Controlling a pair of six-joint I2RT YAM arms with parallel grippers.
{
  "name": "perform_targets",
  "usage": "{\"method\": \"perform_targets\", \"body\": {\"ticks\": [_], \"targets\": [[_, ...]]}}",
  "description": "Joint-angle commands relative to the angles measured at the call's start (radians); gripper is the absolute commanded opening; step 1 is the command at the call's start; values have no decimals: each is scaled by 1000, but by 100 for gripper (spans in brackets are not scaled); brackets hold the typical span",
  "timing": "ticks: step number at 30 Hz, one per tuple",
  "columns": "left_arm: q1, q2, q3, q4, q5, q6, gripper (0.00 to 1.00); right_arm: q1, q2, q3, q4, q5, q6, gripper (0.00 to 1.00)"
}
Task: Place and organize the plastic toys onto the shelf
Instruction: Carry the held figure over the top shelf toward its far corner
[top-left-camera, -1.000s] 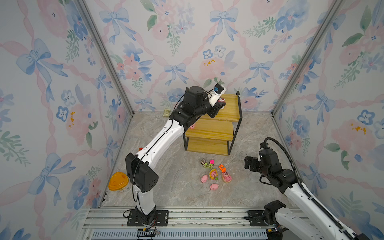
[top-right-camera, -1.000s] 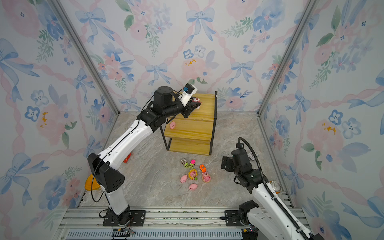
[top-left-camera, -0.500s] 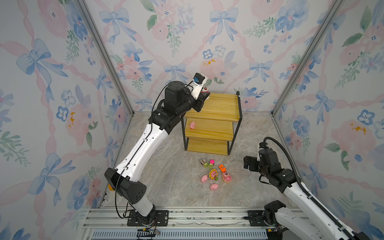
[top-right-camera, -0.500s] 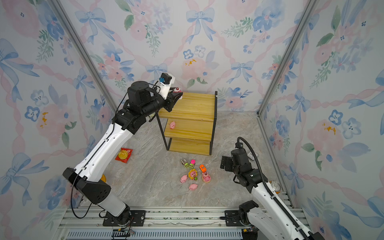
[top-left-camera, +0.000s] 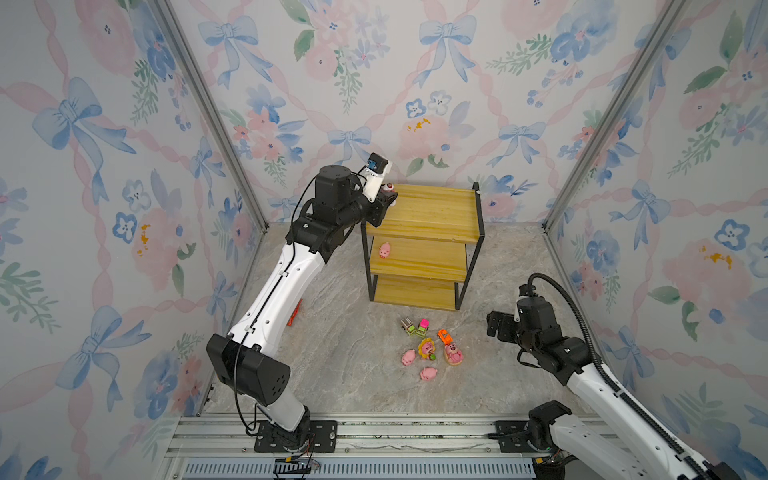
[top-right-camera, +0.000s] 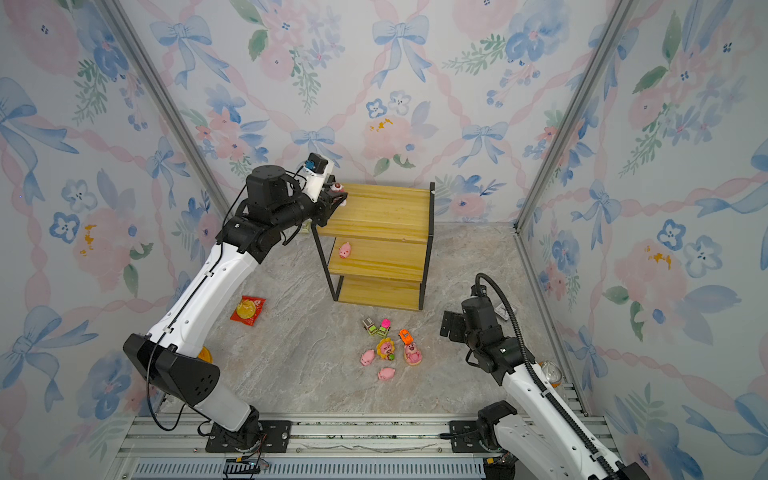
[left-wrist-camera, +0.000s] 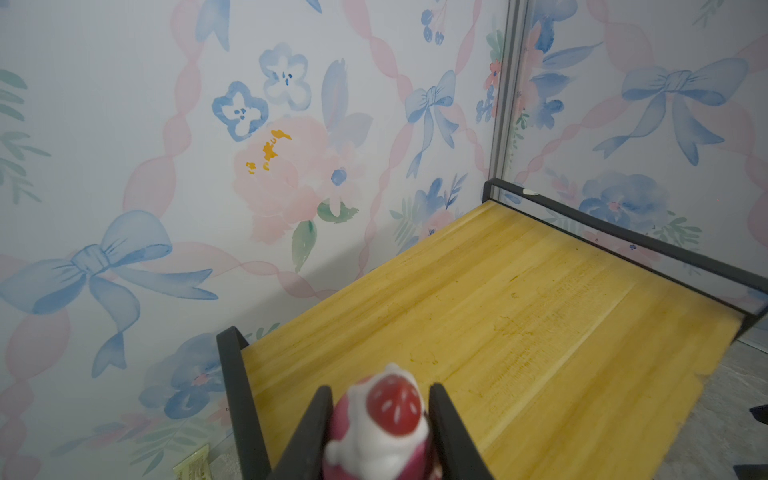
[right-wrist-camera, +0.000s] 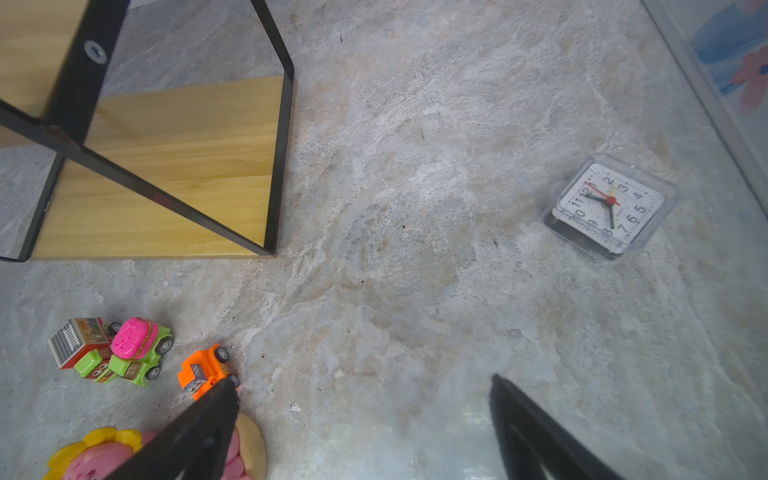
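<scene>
Floral-papered walls enclose a marbled table (top-left-camera: 332, 374). At its back stands the shelf (top-left-camera: 432, 212), with one pig (top-left-camera: 384, 250) on the middle board. Left jaws clamp a bear figurine (left-wrist-camera: 386, 419) over the top board's corner; right jaws gape empty near the loose toys (top-left-camera: 427, 348).

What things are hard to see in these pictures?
- Left wrist view: the bear figurine in the left gripper is blurred, its lower half cut off by the edge.
- Top view: the left arm hides most of the snack packet.
- Top view: the left arm hides nearly all of the orange lid.
</scene>
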Motion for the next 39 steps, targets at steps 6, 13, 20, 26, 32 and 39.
{"method": "perform_targets", "body": {"ticks": [6, 13, 20, 26, 32, 39], "targets": [[21, -20, -20, 11, 110, 2, 13, 10, 30, 5, 15, 2, 16, 97], [31, -8, -20, -4, 132, 15, 14, 16, 24, 5, 13, 10, 21, 97], [44, -3, -35, -12, 160, 33, 15, 17, 25, 2, 12, 15, 21, 97], [61, 7, -42, -12, 168, 40, 14, 20, 36, 3, 18, 13, 23, 97], [68, 17, -41, -12, 185, 44, 16, 22, 42, 4, 23, 15, 22, 97], [70, 25, -45, -12, 224, 46, 19, 22, 45, 4, 23, 18, 21, 97]]}}
